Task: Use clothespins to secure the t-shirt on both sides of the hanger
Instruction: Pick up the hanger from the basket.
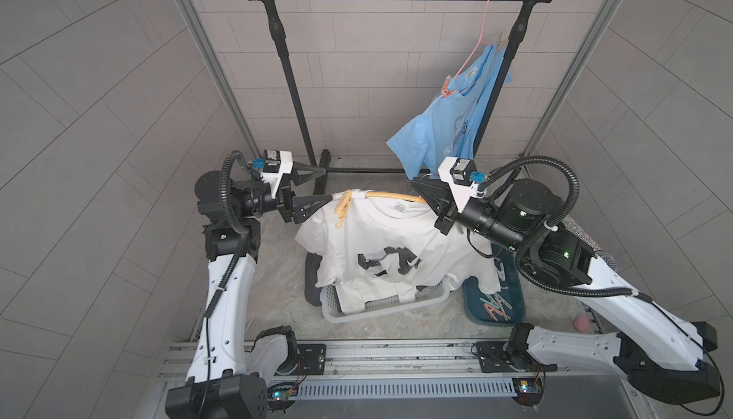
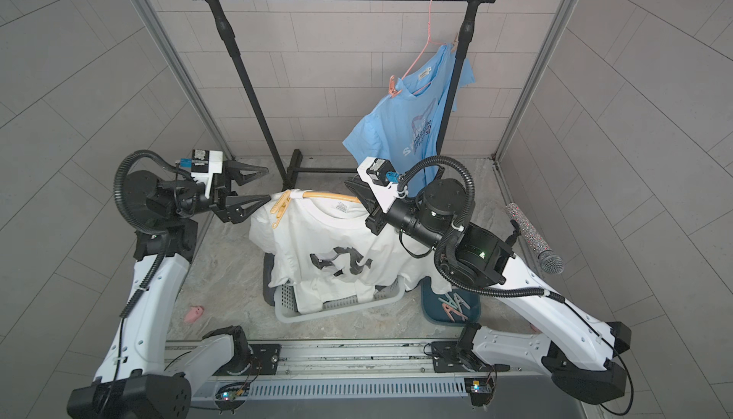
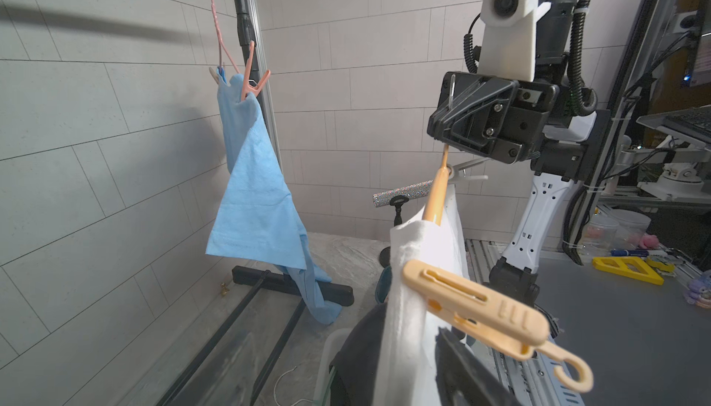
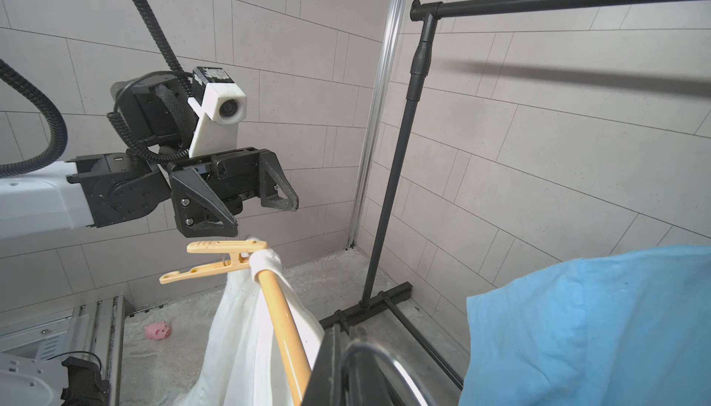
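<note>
In a top view the yellow plastic clothespin (image 1: pixel 343 208), clipped over the white t-shirt (image 1: pixel 380 238) at the hanger's (image 1: pixel 396 196) end, lies across it, hooked tail toward the robot base, beside the wide-open, empty left gripper (image 1: pixel 328 184); the left wrist view shows its ribbed handle and the right gripper (image 3: pixel 446 135) clamped on the glossy hanger; the right wrist view shows it roughly level.

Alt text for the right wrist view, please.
The left hand, jaws open, hovers right by a peach clothespin clipped over a white t-shirt at the end of a hanger. Behind them stands a black rack against a tiled wall; a blue shirt fills the lower right corner.
</note>
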Tool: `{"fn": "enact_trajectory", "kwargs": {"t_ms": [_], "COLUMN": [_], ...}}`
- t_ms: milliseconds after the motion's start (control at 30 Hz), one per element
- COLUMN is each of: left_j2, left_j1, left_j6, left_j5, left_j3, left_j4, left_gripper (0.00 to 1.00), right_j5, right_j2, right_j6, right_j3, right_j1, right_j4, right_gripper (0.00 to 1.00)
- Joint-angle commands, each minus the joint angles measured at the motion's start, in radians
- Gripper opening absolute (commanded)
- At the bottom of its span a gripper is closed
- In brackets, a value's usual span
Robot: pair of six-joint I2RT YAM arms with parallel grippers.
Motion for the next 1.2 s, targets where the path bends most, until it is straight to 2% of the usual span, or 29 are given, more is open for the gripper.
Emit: {"fn": "enact_trajectory", "kwargs": {"t_ms": [0, 133, 267, 433, 600, 900, 1167], "left_j2": [-0.003, 0.001, 0.028, 0.046, 0.011, -0.069, -0.086], "left_j1": [-0.008, -0.007, 0.003, 0.024, 0.022, 0.021, 0.019], "left_j6": [-0.041, -0.091, -0.246, -0.282, -0.243, -0.09, -0.02], "left_j5": [0.048, 0.084, 0.107, 0.108, 0.107, 0.079, 0.067], "left_j3": [0.01, -0.011, -0.034, -0.036, -0.056, -0.093, -0.127], "left_j4": [0.053, 0.111, 0.316, 0.333, 0.282, 0.087, 0.028], "left_gripper": [0.77, 0.75, 0.7, 0.72, 0.74, 0.74, 0.69], "right_j5": [0.029, -0.005, -0.033, -0.021, 0.027, -0.075, -0.155], "right_j2": [0.0, 0.02, 0.029, 0.013, 0.012, 0.018, 0.011], "right_j6": [-0.026, -0.029, -0.022, -0.04, -0.068, -0.041, 0.0], "right_j3": [0.057, 0.083, 0.106, 0.109, 0.108, 0.12, 0.123], "right_j1": [-0.002, -0.002, -0.002, -0.003, -0.015, -0.018, -0.018], "right_j4": [0.115, 0.124, 0.123, 0.102, 0.091, 0.133, 0.158], "right_gripper": [0.0, 0.0, 0.0, 0.0, 0.0, 0.0, 0.0]}}
